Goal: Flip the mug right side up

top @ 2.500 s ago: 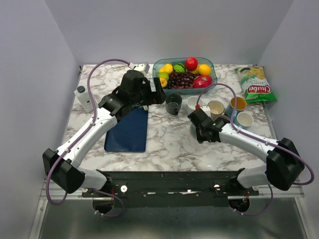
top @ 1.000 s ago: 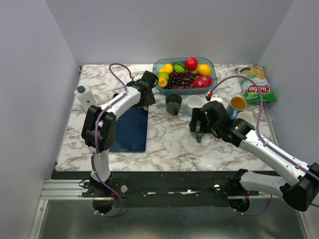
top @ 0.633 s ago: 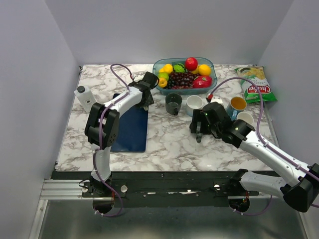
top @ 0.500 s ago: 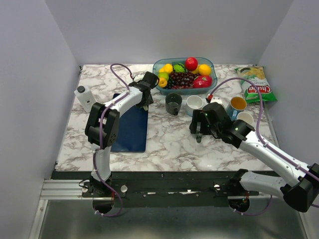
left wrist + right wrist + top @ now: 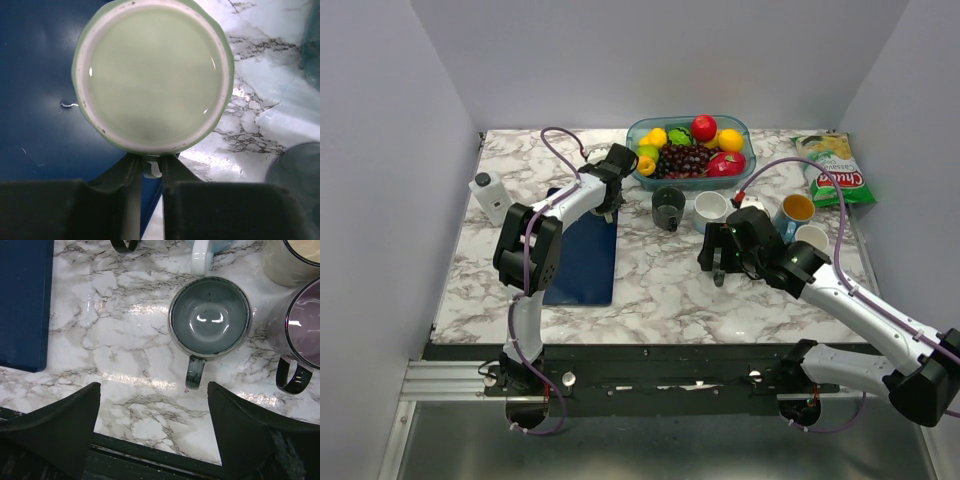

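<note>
The mug (image 5: 155,75) is pale green and stands upside down, its flat base facing the left wrist camera, on the right edge of the blue mat (image 5: 35,100). My left gripper (image 5: 150,165) is shut on the mug's handle (image 5: 151,170), which shows as a pale sliver between the two dark fingers. In the top view the left gripper (image 5: 611,192) covers the mug at the mat's far right corner. My right gripper (image 5: 154,390) hangs open over bare marble, just short of a grey-blue mug (image 5: 210,315) that stands upright with its handle towards the gripper.
A fruit bowl (image 5: 690,145) stands at the back. Before it is a row of upright mugs: dark grey (image 5: 668,207), white (image 5: 710,207), and one with orange contents (image 5: 798,210). A chips bag (image 5: 835,175) lies far right, and a white bottle (image 5: 488,195) far left.
The left arm has lowered its elbow and reached to the mat's far corner, where the gripper now sits. The right gripper has lifted and drifted slightly left.
</note>
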Available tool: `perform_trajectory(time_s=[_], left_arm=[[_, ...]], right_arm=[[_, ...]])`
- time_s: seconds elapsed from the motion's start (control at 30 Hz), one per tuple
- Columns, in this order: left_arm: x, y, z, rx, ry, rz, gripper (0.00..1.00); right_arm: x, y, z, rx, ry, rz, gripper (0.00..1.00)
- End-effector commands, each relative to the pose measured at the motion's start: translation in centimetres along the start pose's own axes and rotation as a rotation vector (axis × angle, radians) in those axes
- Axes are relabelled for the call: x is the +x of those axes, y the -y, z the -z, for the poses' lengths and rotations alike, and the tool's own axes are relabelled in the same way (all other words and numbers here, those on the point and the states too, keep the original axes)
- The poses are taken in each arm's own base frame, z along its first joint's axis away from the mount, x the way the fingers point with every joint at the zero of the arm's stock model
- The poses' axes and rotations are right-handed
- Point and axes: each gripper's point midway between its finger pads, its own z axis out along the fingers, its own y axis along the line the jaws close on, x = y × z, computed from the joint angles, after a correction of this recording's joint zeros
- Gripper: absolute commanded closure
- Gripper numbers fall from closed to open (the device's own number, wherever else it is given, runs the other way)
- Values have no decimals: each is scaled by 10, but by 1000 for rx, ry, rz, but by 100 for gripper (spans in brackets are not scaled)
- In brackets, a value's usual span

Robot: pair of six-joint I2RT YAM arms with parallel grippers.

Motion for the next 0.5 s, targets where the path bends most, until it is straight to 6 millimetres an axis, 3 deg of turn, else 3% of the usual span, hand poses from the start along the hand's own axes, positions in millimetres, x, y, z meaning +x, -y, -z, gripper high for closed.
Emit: perform_trajectory(time_s=[0.0, 0.23, 0.43, 0.47], left_arm=[[-16, -3, -3, -27, 55, 8, 99], [-17, -8, 5, -31, 59, 10, 100], [-23, -8, 33, 34, 75, 28, 100], [-30, -8, 47, 63, 92, 40, 100]], right_arm=[[2, 2, 3, -11, 0, -19, 7], [-7, -1, 13, -41, 55, -29, 4], [-15, -5, 18, -63, 80, -32, 0], [-15, -6, 18, -67, 79, -32, 0]])
